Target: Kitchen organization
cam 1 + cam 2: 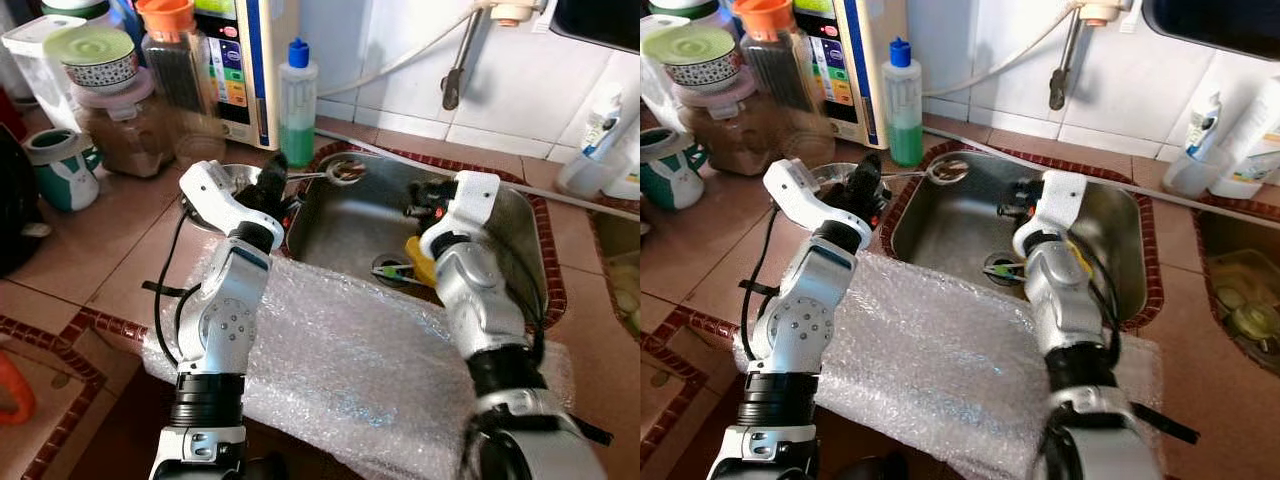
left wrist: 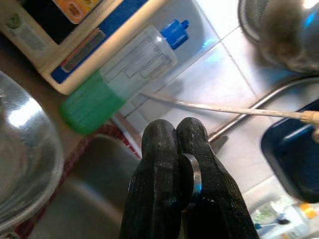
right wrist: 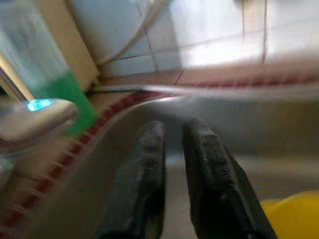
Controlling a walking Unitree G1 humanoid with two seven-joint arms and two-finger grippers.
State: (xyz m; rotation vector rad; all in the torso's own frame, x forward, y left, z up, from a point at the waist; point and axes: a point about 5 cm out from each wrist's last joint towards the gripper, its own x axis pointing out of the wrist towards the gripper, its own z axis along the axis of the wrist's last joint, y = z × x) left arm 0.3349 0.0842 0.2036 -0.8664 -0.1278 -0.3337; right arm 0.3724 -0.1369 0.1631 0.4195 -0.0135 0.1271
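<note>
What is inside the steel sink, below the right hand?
In the sink lie a yellow object, partly hidden by the right hand, and a green item at the drain. What the yellow object is cannot be told.

right tool (image 3: 172,149) fingers slightly apart | over steel sink (image 3: 279,124) | green-filled bottle (image 3: 60,94) beyond rim
</note>
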